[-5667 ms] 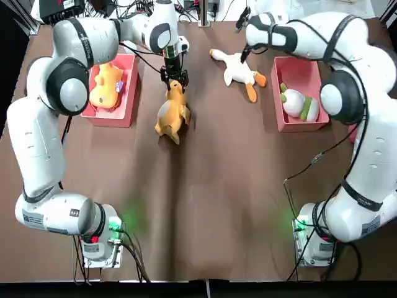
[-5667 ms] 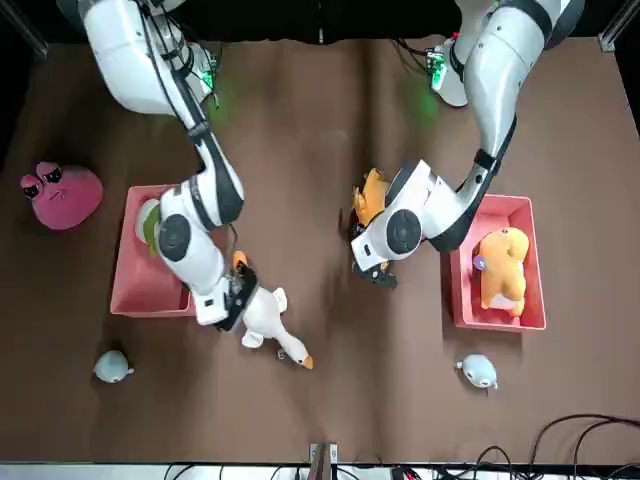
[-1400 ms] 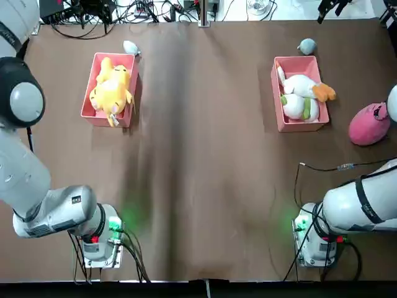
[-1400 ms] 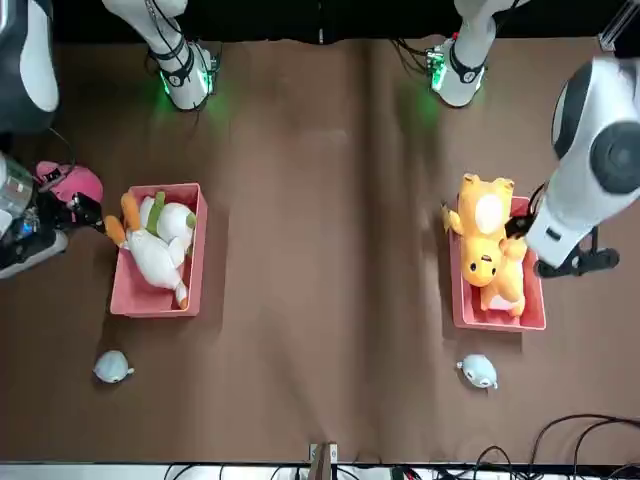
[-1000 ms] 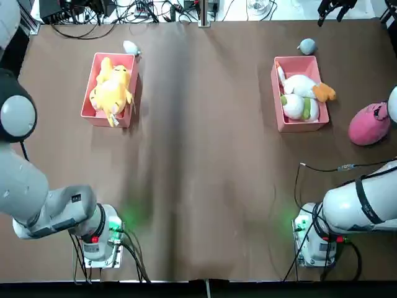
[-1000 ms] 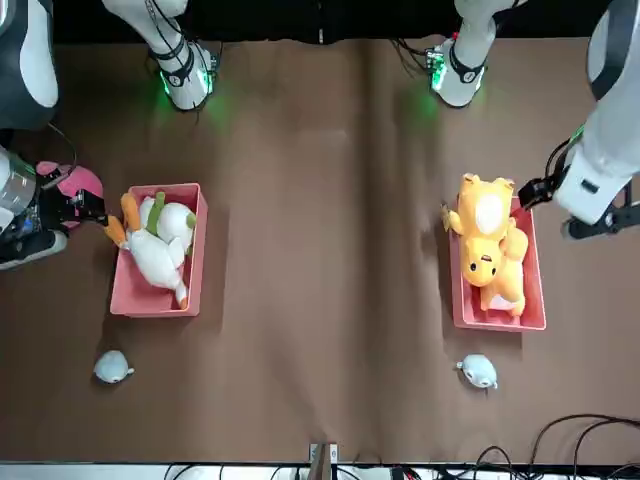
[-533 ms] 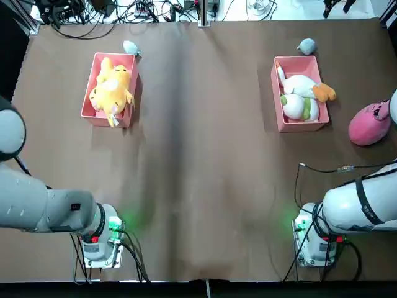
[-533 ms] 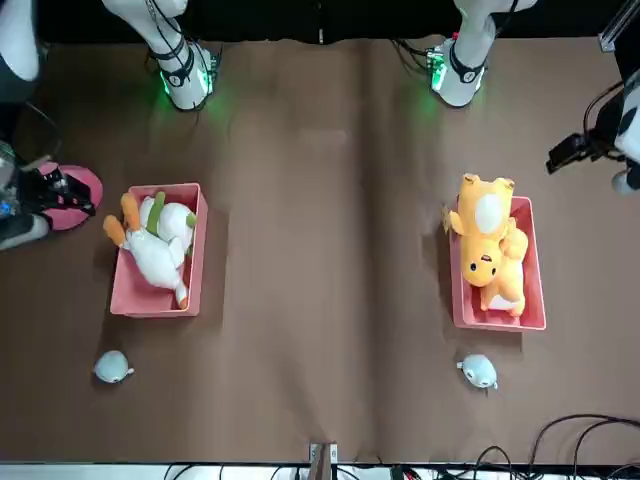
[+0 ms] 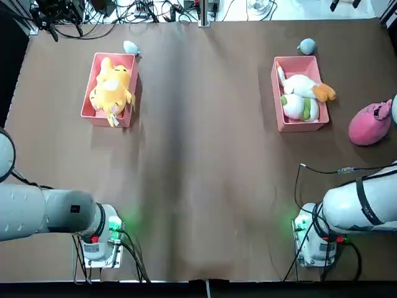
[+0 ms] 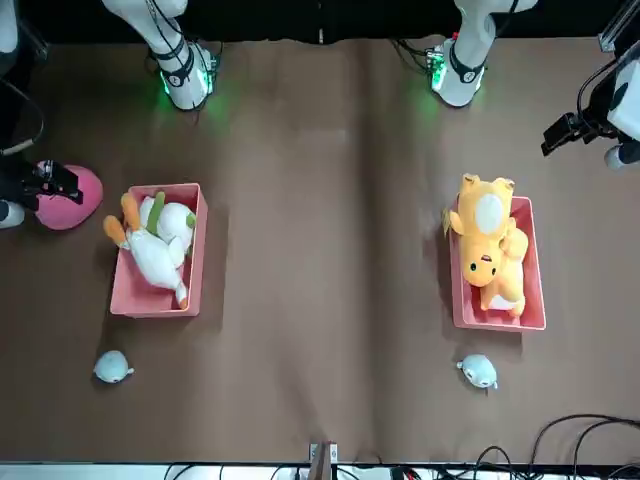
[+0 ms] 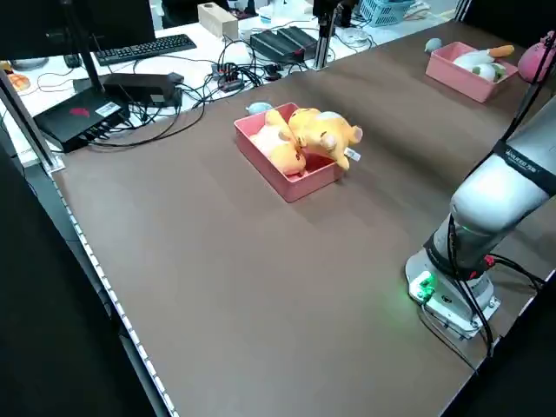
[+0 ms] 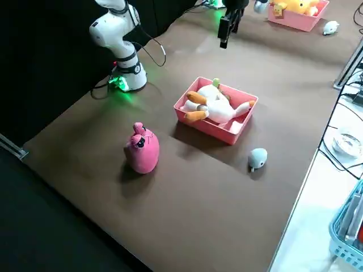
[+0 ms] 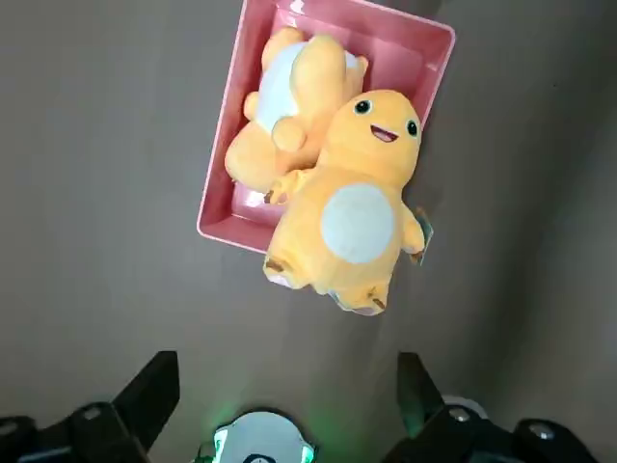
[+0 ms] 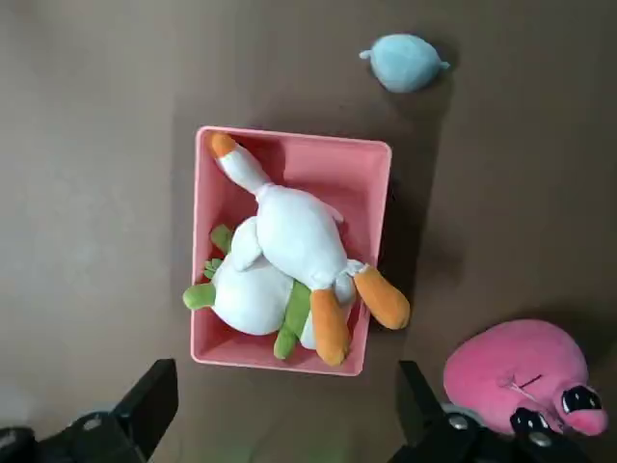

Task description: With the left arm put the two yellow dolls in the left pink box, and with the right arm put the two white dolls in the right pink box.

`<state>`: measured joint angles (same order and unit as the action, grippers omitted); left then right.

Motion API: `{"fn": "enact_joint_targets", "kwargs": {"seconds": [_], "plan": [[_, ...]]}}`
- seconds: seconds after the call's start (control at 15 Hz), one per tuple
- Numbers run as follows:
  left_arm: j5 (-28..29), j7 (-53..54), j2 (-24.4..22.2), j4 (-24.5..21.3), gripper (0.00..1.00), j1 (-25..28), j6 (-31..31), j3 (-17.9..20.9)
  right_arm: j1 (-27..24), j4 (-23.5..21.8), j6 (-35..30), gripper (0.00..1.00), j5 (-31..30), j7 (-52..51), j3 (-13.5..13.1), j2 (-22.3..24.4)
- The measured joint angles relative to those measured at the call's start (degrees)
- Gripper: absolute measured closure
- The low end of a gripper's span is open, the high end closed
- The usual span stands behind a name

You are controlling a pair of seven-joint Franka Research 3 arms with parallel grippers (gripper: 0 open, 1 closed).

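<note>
In both boxes (image 9: 124, 58) (image 9: 283, 124), dolls were already placed; only parking the spread, unladen end effectors (image 13: 289, 400) (image 14: 289, 410) was judged needed.

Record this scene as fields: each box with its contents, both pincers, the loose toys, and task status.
left box: pink box, two yellow dolls, one lying partly over the other and past the rim
right box: pink box, two white dolls, the orange-footed one on top, feet over the rim
left pincer: open, above the table on the left box's outer side
right pincer: open, high above the table
loose toys: pink toy and two blue toys, on the table
status: all four dolls boxed as ordered
</note>
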<state>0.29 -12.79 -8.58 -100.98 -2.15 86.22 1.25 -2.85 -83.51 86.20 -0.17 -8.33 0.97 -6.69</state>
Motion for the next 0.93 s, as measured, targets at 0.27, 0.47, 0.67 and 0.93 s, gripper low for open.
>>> {"fn": "enact_joint_targets", "kwargs": {"seconds": [0.27,0.47,0.67,0.93], "plan": [[0.0,-0.73,0.3,-0.1,0.0,0.01,0.0,0.2,-2.01,-2.04,1.57,0.0,-0.01,0.21,-0.11,0.75],[0.0,-0.75,1.44,1.86,0.0,0.0,-0.04,0.21,-1.94,-2.04,1.82,0.01,-0.01,0.23,0.02,0.83],[0.0,-0.74,1.93,3.49,0.0,0.0,0.06,0.21,-1.94,-2.05,2.83,0.01,-0.01,0.24,0.05,0.83],[0.0,-0.77,3.17,5.02,0.0,-0.24,2.48,0.16,-1.94,-2.05,3.34,0.01,-0.04,0.27,0.04,0.84]]}}
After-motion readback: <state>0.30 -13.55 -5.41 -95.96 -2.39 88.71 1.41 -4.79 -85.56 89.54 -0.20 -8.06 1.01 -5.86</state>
